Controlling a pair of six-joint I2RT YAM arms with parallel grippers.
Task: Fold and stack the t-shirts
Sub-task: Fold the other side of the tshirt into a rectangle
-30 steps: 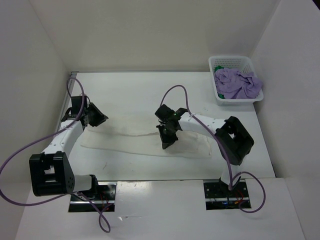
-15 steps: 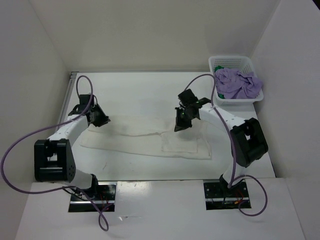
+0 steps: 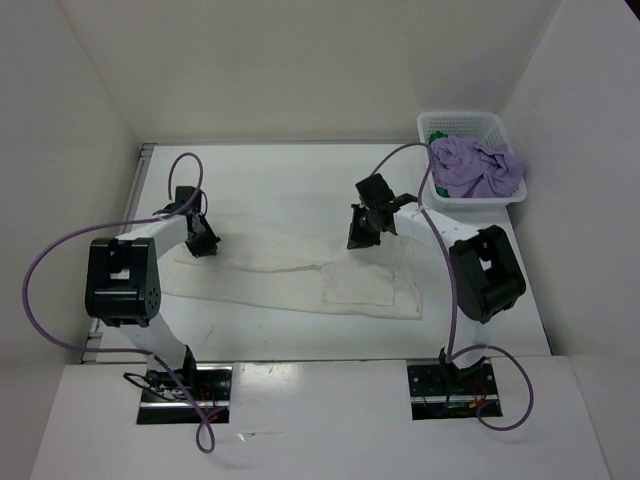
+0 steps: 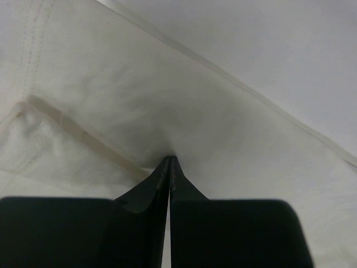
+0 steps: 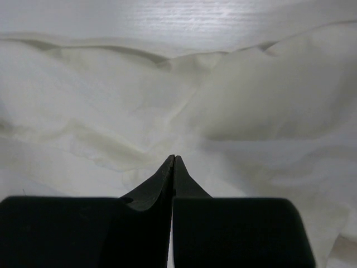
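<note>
Fingers of the left gripper are pressed together, and the cloth draws into a small pucker at their tips, so I judge they pinch a thin layer of the white t-shirt. The right gripper is closed fully too, with its tips down among soft folds of the same shirt; whether any cloth sits between them I cannot tell.

On the table the white t-shirt lies spread out, long from left to right, with an extra layer folded over at its right end. The left gripper is at its far left corner and the right gripper at its far edge, nearer the right side.

The basket stands at the far right corner and holds the lilac t-shirt, crumpled. A small bit of the green t-shirt shows under it.

The shirt looks light, limp and thin. It will sag and drag when lifted, so it is best taken at hems or corners, two points well apart, and kept taut
</note>
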